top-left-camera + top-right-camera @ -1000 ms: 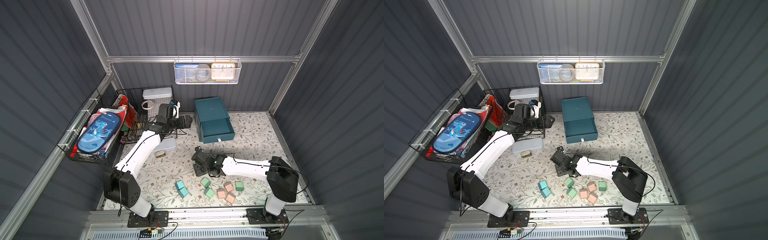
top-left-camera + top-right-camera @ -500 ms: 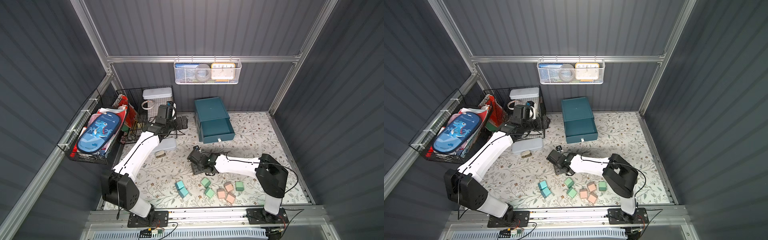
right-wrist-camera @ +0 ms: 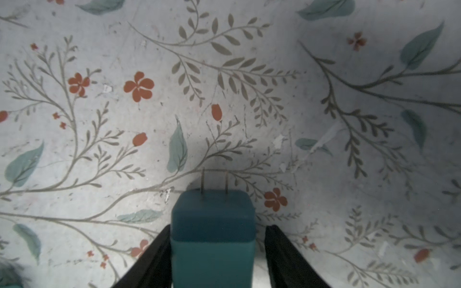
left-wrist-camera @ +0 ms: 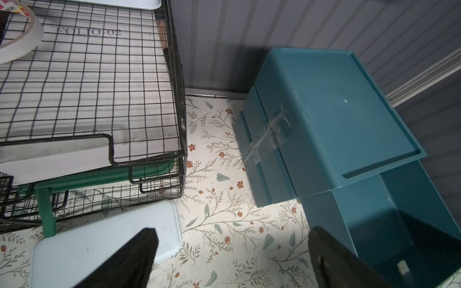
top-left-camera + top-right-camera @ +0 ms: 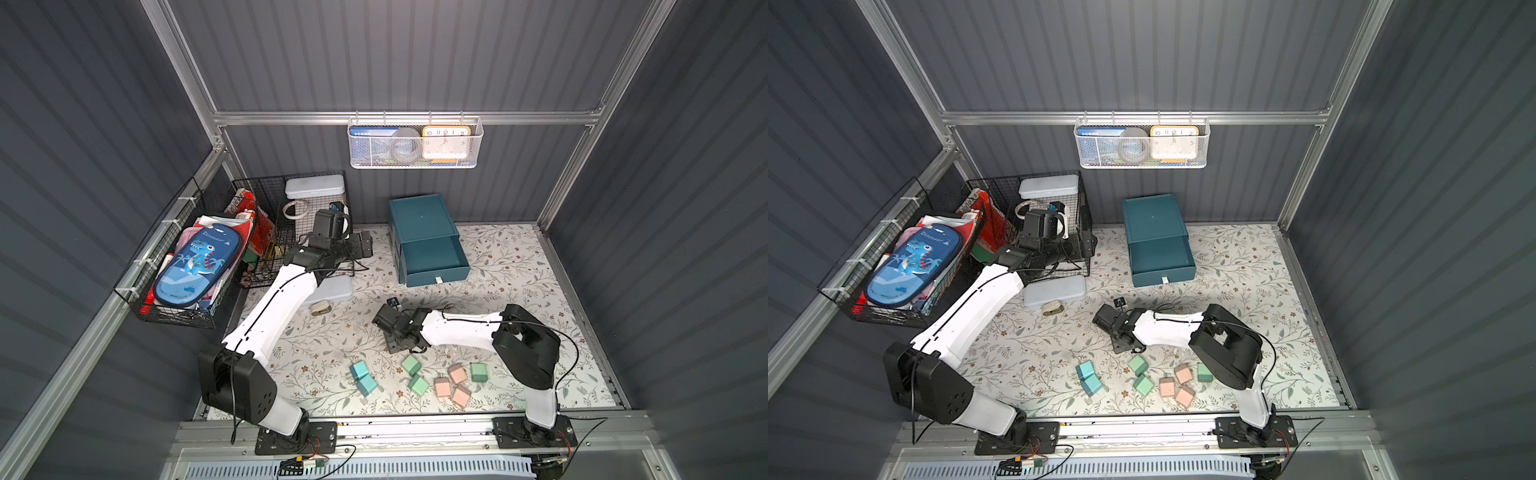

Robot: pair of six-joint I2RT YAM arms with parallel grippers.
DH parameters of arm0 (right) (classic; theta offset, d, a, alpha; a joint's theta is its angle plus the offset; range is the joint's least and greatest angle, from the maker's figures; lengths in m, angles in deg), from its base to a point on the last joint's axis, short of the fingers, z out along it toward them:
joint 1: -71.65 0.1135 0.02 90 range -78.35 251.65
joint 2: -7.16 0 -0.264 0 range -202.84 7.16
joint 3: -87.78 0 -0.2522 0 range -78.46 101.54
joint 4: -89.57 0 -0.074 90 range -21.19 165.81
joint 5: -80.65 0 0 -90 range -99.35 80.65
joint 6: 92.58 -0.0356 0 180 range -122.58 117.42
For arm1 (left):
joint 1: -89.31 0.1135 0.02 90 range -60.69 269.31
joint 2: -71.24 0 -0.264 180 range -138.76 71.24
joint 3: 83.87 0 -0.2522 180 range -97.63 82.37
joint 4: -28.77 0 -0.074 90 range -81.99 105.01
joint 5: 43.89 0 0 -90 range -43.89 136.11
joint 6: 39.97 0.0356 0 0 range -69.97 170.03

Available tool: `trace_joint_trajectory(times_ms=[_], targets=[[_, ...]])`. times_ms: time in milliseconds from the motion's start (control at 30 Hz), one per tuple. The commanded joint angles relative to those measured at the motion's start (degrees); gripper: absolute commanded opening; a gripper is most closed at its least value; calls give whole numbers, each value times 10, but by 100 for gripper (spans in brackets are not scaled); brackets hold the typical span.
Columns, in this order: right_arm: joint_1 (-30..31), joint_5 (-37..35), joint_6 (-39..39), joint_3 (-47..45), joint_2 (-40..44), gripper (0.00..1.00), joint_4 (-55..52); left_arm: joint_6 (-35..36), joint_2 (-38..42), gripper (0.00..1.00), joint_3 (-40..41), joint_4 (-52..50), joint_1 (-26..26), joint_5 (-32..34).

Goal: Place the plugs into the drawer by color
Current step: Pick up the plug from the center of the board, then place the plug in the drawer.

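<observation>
In the right wrist view a blue plug point(image 3: 213, 237) sits prongs-first between my right gripper's point(image 3: 217, 229) fingers, low over the floral mat. One finger lies against it and a narrow gap shows at the other. In both top views that gripper point(image 5: 395, 343) point(image 5: 1121, 343) hides the plug. On the mat in front lie two blue plugs point(image 5: 363, 376), three green plugs point(image 5: 411, 365) and three pink plugs point(image 5: 457, 372). The teal drawer cabinet point(image 5: 419, 216) point(image 4: 336, 112) has its top drawer point(image 5: 432, 257) pulled out. My left gripper point(image 5: 361, 245) point(image 4: 232, 234) hangs open and holds nothing, between rack and cabinet.
A black wire-mesh rack point(image 5: 316, 199) stands left of the cabinet, with a pale blue flat case point(image 5: 336, 289) and a small beige item point(image 5: 320, 308) before it. A side basket holds a dinosaur pencil case point(image 5: 195, 262). A white basket point(image 5: 415, 143) hangs on the back wall.
My right arm's elbow has swung left and its gripper has shifted slightly left, staying low over the mat. The left arm has barely moved.
</observation>
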Motion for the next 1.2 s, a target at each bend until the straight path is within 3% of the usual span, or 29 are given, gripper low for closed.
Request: trace_joint_trajectory(times_ms=[0, 133, 233, 333, 633, 800, 933, 1167], targets=[[-2, -3, -7, 8, -10, 55, -5, 2, 1, 99, 4, -10, 4, -6], [-2, 0, -4, 7, -15, 46, 0, -1, -5, 99, 0, -11, 4, 3], [-1, 2, -5, 5, 1, 28, -9, -1, -14, 99, -14, -24, 3, 4], [6, 2, 0, 13, 47, 19, -38, 5, -21, 99, -31, -21, 3, -6], [21, -43, 39, 125, 199, 15, -134, -8, -33, 99, -102, -14, -4, -52], [-39, -70, 77, 284, 168, 11, -254, 3, -48, 99, -141, -21, -5, -35], [-105, -43, 112, 367, 125, 10, -303, 8, -64, 99, -156, -22, -5, -29], [-166, 16, 162, 436, 58, 10, -315, 16, -75, 99, -146, -16, -5, -22]])
